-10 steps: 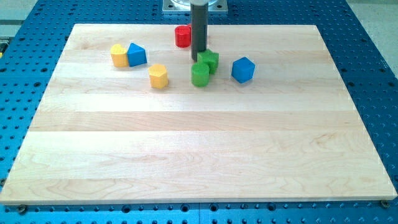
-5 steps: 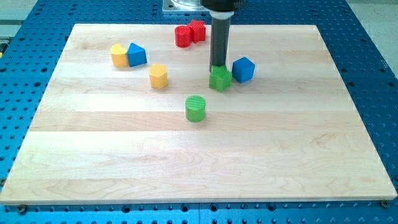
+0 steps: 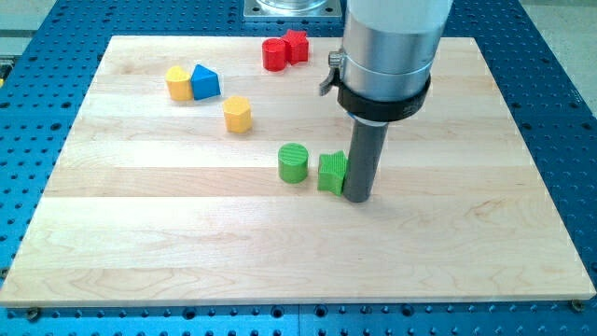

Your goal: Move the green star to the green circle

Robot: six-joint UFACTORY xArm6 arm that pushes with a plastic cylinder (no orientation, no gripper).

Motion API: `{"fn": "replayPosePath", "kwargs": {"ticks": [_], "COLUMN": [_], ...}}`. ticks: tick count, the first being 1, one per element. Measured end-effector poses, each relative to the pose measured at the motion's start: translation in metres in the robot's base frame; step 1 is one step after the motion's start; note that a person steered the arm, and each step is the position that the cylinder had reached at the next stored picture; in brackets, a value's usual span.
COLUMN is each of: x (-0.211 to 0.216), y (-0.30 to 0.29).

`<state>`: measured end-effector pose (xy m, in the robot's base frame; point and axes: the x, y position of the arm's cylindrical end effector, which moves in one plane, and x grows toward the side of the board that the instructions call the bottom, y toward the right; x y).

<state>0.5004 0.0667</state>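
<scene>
My tip (image 3: 357,198): lower end of a straight dark rod under a wide silver metal housing with a black collar; no jaws, it rests on the board, pressed against the right side of the green star (image 3: 331,173).
Green star: matte, blocky, near board centre, just right of the green circle (image 3: 293,163), a narrow gap between them.
Green circle: short upright cylinder with a ridged top.
Yellow block (image 3: 238,114): faceted, up-left.
Yellow block (image 3: 178,82) touching blue block (image 3: 205,81), upper left.
Two red blocks (image 3: 284,49), touching, top edge.
Wooden board (image 3: 280,243): pale, planked grain.
Blue perforated table (image 3: 560,75) surrounds it.
</scene>
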Motion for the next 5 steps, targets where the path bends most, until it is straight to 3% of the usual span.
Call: {"fn": "replayPosePath", "kwargs": {"ticks": [1,2,3,5], "x": [0.000,-0.012,-0.077,-0.148], "y": [-0.015,0.025,0.062,0.043]}}
